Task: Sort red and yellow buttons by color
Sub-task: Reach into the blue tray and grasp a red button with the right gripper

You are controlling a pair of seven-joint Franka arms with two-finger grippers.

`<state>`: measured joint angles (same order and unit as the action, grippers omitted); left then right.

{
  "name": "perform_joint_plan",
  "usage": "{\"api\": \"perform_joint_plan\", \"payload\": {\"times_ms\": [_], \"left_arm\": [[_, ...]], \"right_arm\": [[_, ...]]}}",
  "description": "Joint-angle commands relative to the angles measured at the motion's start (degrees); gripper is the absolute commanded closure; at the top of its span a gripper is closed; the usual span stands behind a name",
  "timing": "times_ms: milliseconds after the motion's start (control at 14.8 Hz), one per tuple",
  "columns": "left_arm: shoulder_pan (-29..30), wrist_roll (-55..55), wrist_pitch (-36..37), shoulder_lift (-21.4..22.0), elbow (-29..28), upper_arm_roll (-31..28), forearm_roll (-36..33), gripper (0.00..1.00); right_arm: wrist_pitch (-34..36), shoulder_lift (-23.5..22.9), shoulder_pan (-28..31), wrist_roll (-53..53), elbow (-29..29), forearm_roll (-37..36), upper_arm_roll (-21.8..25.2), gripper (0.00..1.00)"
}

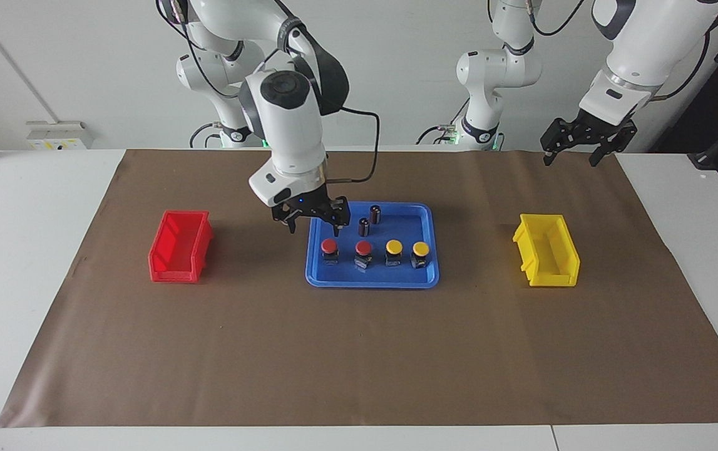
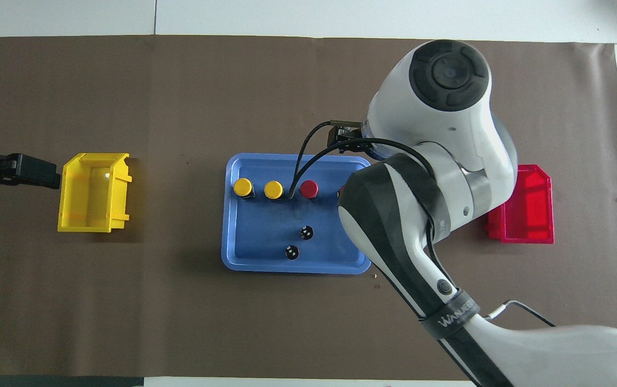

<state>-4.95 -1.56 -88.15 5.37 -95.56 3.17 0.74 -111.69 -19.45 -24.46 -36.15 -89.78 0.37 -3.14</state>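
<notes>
Buttons, two red (image 1: 329, 246) and two yellow (image 1: 394, 247), stand in a row in the blue tray (image 1: 372, 279). The right gripper (image 1: 313, 228), fingers spread, hangs over the tray's edge by the end red one. The left gripper (image 1: 569, 158) waits, spread, near the yellow bin (image 1: 547, 259).

From above, the right arm (image 2: 437, 177) swallows most of its own gripper. It also covers most of the outer red button (image 2: 341, 191), only a sliver peeping out at the arm's nine o'clock, plus the blue tray's (image 2: 243, 258) corner and part of the red bin (image 2: 529, 209). The left gripper (image 2: 34, 172) shows just its tip, its arm cut off by the frame edge. The markings on the buttons' bases are too small to read.
</notes>
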Motion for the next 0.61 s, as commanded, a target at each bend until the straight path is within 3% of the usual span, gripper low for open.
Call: {"api": "perform_joint_plan", "payload": {"times_ms": [0,542], "left_arm": [[0.73,0.07,0.35,1.57,-1.65,0.17,0.66,0.0],[0.73,-1.6,-0.97,2.8,-4.46,0.17,0.49,0.0]], "right_arm": [[-3.87,1.78,0.2,-0.58,-6.0,-0.37,0.24,0.03],[-12.31,6.09,-1.47,-0.23,-19.36,-0.37,0.24,0.21]]}}
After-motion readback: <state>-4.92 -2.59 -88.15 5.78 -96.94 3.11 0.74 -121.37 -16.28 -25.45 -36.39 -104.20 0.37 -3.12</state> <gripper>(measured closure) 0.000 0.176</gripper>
